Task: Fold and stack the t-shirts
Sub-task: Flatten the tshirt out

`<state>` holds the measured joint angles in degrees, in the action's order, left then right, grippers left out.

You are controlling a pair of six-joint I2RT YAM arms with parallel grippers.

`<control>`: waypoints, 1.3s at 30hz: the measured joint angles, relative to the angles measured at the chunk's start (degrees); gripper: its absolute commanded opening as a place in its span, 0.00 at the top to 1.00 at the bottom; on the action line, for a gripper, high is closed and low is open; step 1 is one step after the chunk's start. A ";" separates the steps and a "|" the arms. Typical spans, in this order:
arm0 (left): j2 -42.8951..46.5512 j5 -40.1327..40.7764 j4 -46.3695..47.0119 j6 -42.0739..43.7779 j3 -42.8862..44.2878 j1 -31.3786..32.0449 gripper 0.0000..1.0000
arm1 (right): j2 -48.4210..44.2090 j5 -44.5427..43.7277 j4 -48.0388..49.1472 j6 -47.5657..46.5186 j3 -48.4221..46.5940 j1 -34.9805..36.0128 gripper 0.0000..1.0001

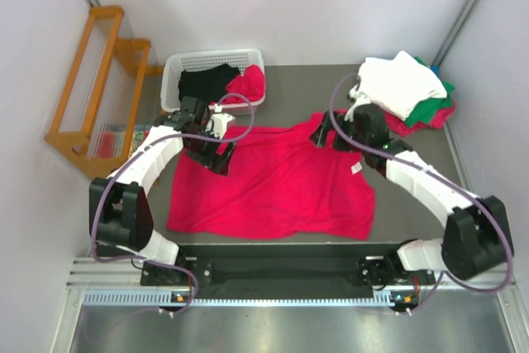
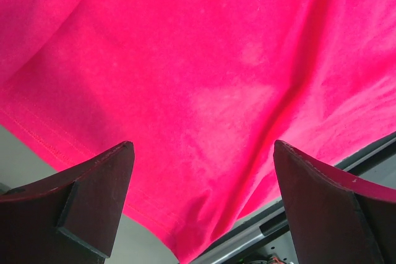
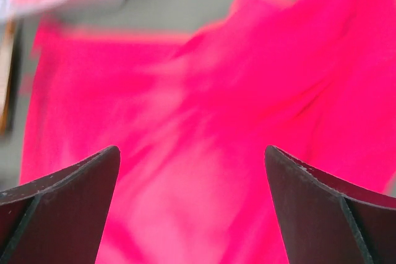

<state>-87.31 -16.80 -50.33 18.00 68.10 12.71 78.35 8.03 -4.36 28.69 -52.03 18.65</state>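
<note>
A crimson t-shirt (image 1: 277, 183) lies spread flat across the middle of the table, with a small white label (image 1: 357, 169) near its right edge. My left gripper (image 1: 216, 157) hovers over the shirt's upper left corner, open, nothing between its fingers (image 2: 99, 196); red cloth (image 2: 204, 91) fills that wrist view. My right gripper (image 1: 324, 135) sits over the shirt's upper right corner, also open and empty, above blurred red fabric (image 3: 204, 153). A stack of folded shirts, white on top (image 1: 402, 82) over green (image 1: 434, 109) and red, rests at the back right.
A white lattice basket (image 1: 188, 65) at the back left holds a black shirt (image 1: 207, 83) and a red one (image 1: 249, 84). An orange wooden rack (image 1: 97, 80) stands left of the table. The metal rail (image 1: 273, 269) with the arm bases runs along the near edge.
</note>
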 measured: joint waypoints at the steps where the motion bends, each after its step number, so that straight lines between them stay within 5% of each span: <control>1: -0.04 0.04 -0.15 0.00 0.04 0.00 0.02 | -1.84 0.07 -1.68 -0.07 0.81 1.90 0.00; 5: -0.44 0.55 -0.31 -0.04 0.15 0.00 0.02 | -8.20 -0.85 -10.84 -0.09 3.78 9.99 0.00; 15: -0.48 3.32 0.04 -0.35 0.02 0.00 0.02 | -10.58 -4.79 -26.40 1.42 8.83 12.57 0.00; 28: -10.27 7.17 5.62 -1.79 -1.46 -0.94 0.03 | -5.09 -6.88 -26.64 2.03 10.08 12.81 0.00; 39: -12.57 -1.60 6.69 -1.18 -1.46 -6.60 0.04 | -4.31 -8.39 -27.85 3.69 12.39 13.97 0.00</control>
<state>-99.88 -18.39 -43.64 16.82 66.63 6.11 74.04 -0.36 -32.21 32.38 -39.64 32.62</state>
